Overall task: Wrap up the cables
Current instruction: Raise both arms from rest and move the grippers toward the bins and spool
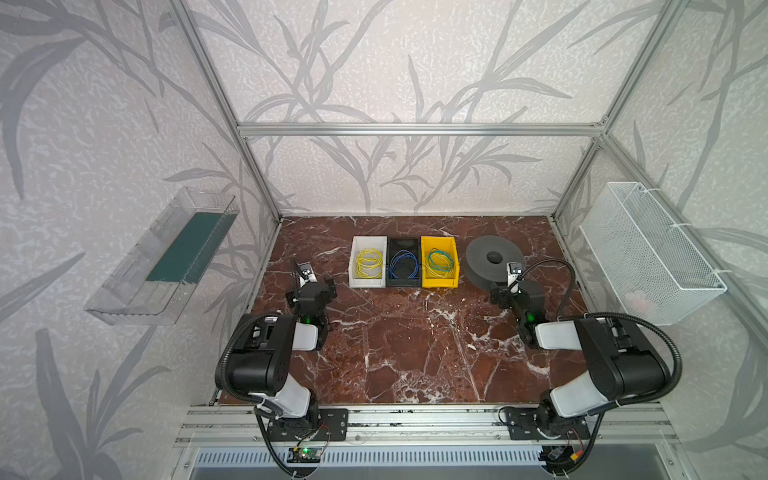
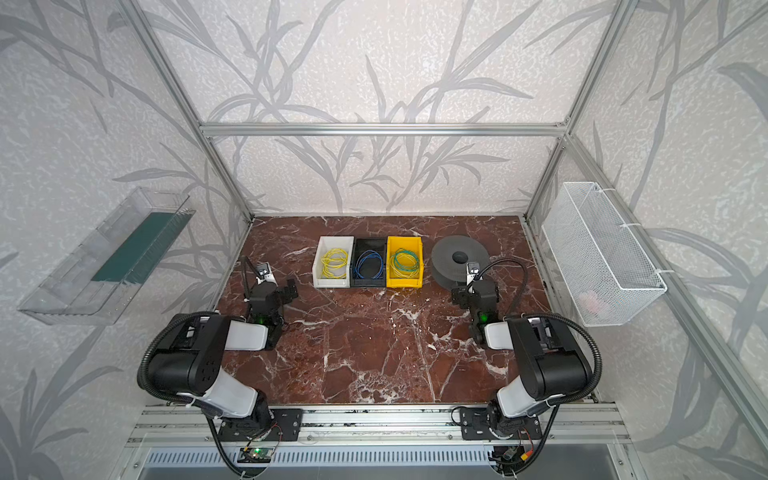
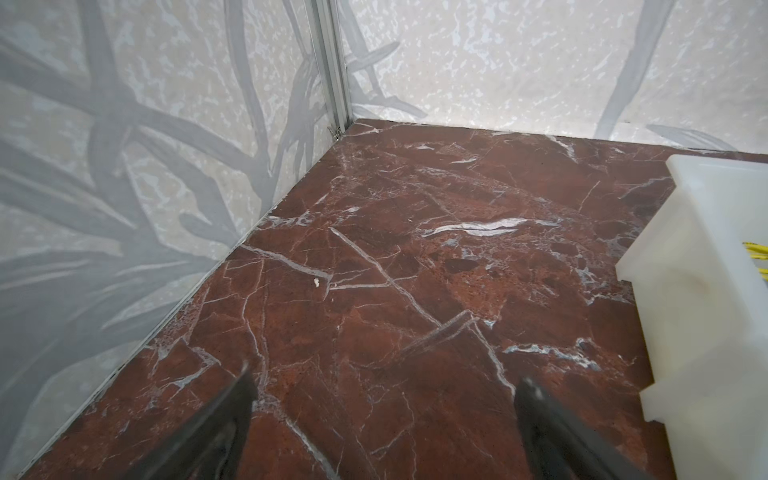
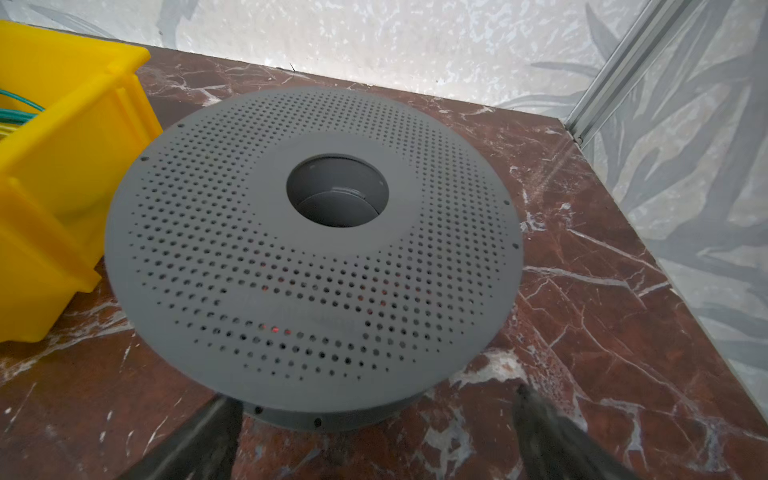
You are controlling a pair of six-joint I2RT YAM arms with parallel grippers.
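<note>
– Leaf-patterned walls box in a red marble table (image 1: pixel 415 353), bare across its near half. How far along is the wrapping?

– Not begun, by my reckoning. Both arms sit low near the table's sides. The left gripper (image 3: pixel 384 376) has its jaws spread wide over bare marble, holding nothing. The right gripper (image 4: pixel 376 395) is spread just as wide, also empty, facing the grey spool (image 4: pixel 311 249).

– And the spool?

– It's a perforated reel lying flat, with nothing wound on it that I can see. Beside it three bins stand touching in a row: white bin (image 1: pixel 368 283), black bin (image 1: pixel 404 283), then yellow bin (image 1: pixel 439 284) nearest the spool.

– Where's the cable?

– The teal-green wire (image 1: pixel 440 259) lies inside the yellow bin, over a yellow coil (image 1: pixel 435 273). So everything is left: lift it out, carry it across, wind it on.

– How does it look?

– Thin and springy, in a few loose round loops that don't quite overlap. I can't make out any tie. I'd expect it to spring open when lifted.
</note>
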